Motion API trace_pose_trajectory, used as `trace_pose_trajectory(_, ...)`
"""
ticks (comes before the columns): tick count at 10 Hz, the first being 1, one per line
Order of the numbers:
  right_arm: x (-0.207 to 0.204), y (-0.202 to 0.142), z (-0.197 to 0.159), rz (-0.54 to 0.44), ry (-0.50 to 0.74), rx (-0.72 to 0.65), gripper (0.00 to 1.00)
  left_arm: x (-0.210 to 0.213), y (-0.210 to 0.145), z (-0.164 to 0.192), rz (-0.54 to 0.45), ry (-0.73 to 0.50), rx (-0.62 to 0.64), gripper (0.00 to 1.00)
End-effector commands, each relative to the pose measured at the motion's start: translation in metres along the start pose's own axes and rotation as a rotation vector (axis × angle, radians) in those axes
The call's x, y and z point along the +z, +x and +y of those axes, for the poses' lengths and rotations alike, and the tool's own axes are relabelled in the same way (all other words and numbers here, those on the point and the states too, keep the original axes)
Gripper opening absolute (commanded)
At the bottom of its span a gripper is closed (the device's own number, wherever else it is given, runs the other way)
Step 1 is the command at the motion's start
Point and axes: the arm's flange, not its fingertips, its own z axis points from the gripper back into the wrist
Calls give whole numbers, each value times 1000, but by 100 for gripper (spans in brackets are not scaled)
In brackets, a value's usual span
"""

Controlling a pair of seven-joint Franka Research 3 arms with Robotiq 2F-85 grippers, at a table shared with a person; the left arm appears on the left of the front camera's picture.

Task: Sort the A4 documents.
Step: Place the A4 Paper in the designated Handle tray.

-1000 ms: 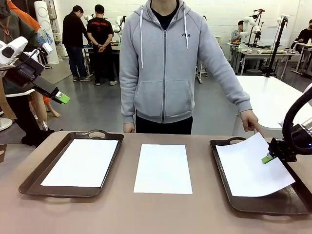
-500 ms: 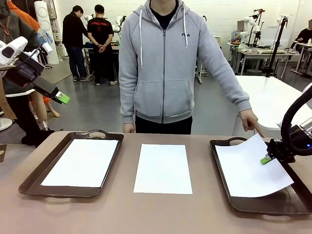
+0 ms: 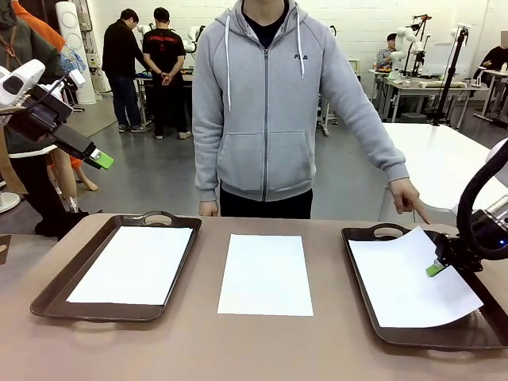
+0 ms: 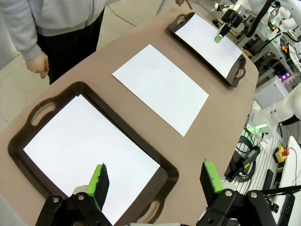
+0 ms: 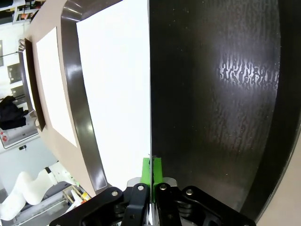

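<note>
1. The right gripper (image 3: 435, 268) is clenched on the edge of the right-hand sheet (image 3: 409, 278). The right wrist view shows the green pads pressed together with the paper edge between them. This sheet lies mostly inside the right tray (image 3: 444, 337), a little askew, with the held side raised off the tray floor.
2. The left gripper (image 3: 101, 160) hangs high above the left side with its jaws wide apart, grasping nothing. Below it, the left-hand sheet (image 3: 133, 263) lies flat in the left tray (image 3: 55, 290).
3. The middle sheet (image 3: 265, 274) lies on the bare desk (image 3: 198, 341) between the two trays and is, I judge, not yet sorted.
4. Risk: the grip is only on a narrow strip of thin paper. A sideways pull could crease or tear the paper, or the edge could slip out.
5. Risk: if the jaws let go while the sheet is askew, a corner may rest on the rim instead of lying flat inside.
6. Risk: the person's hand (image 3: 406, 197) points down near the far corner of this tray (quite near the arm), so a wide movement could touch it.
7. Risk: the middle sheet lies flat on the desk, so I expect it is difficult to lift without crumpling.
</note>
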Motion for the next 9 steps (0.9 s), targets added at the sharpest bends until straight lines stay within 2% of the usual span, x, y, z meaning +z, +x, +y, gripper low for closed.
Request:
trace_pose_trajectory(1, 0, 3, 3, 2, -31, -19, 1, 1, -1, -1, -1, 1, -10, 100)
trace_pose_trajectory(2, 0, 3, 2, 6, -30, -30, 1, 1, -1, -1, -1, 1, -10, 100)
trace_pose_trajectory(3, 1, 3, 3, 5, -29, -33, 16, 1, -1, -1, -1, 1, -10, 100)
trace_pose_trajectory(4, 1, 3, 4, 7, -37, -31, 17, 1, -1, -1, -1, 1, -10, 100)
trace_pose_trajectory(5, 2, 2, 4, 10, -43, -30, 32, 1, -1, -1, -1, 1, -10, 100)
trace_pose_trajectory(6, 3, 2, 5, 11, -52, -27, 34, 1, -1, -1, -1, 1, -10, 100)
trace_pose_trajectory(7, 6, 1, 5, 8, -69, -30, 49, 1, -1, -1, -1, 1, -10, 100)
trace_pose_trajectory(8, 12, -2, 5, 0, -99, -36, 51, 1, -1, -1, -1, 1, -10, 100)
trace_pose_trajectory(9, 15, -4, 5, -3, -132, -41, 66, 1, -1, -1, -1, 1, -10, 100)
